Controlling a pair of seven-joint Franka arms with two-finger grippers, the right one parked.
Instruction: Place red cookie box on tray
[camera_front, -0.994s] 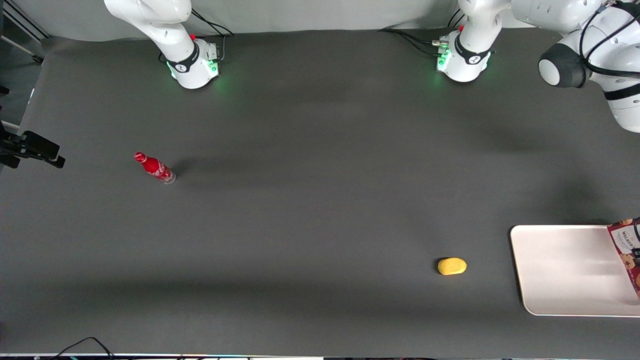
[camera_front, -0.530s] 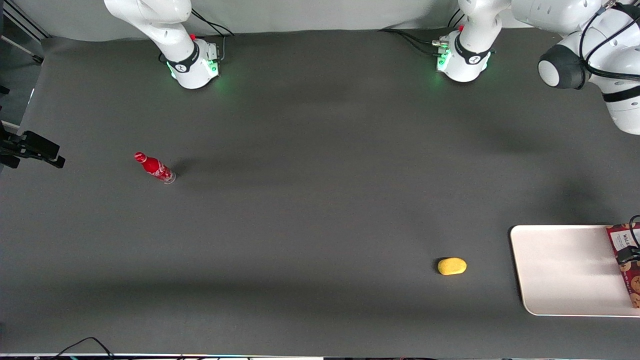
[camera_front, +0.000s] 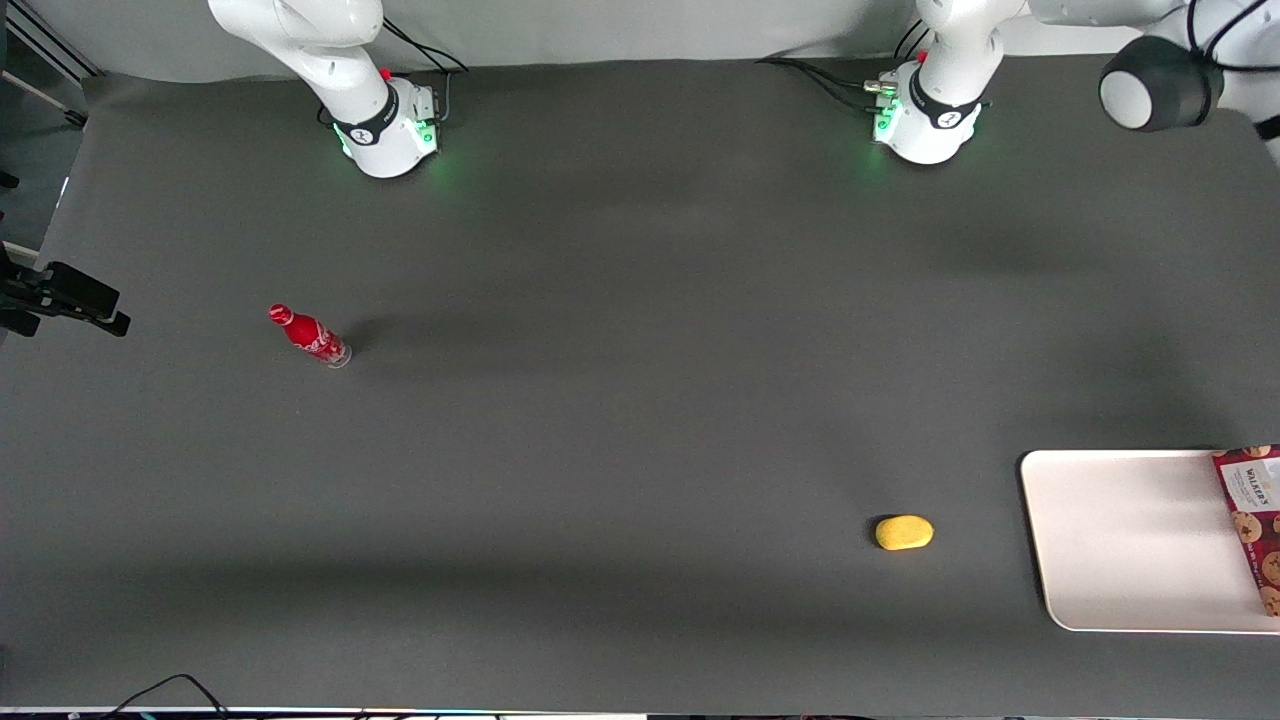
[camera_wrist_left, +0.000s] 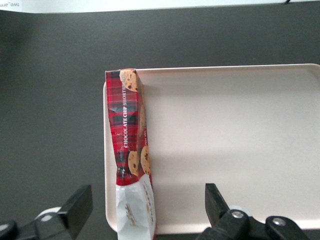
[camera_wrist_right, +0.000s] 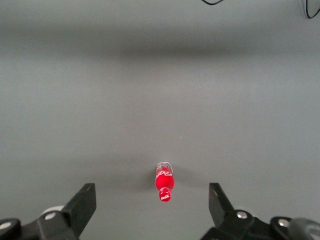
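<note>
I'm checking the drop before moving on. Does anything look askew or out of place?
Mostly fine. The cookie box lies on the tray but hard against one short rim rather than centred. The open gripper is above it, touching nothing. Bottle stands upright.

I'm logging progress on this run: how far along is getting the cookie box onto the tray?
Apparently done: the red cookie box lies on the tray, along its rim at the working arm's end. Nothing is in hand: the gripper is open above the box, fingers apart and clear of it. What seems left is only pulling the arm away. The red bottle and yellow object sit untouched.
</note>
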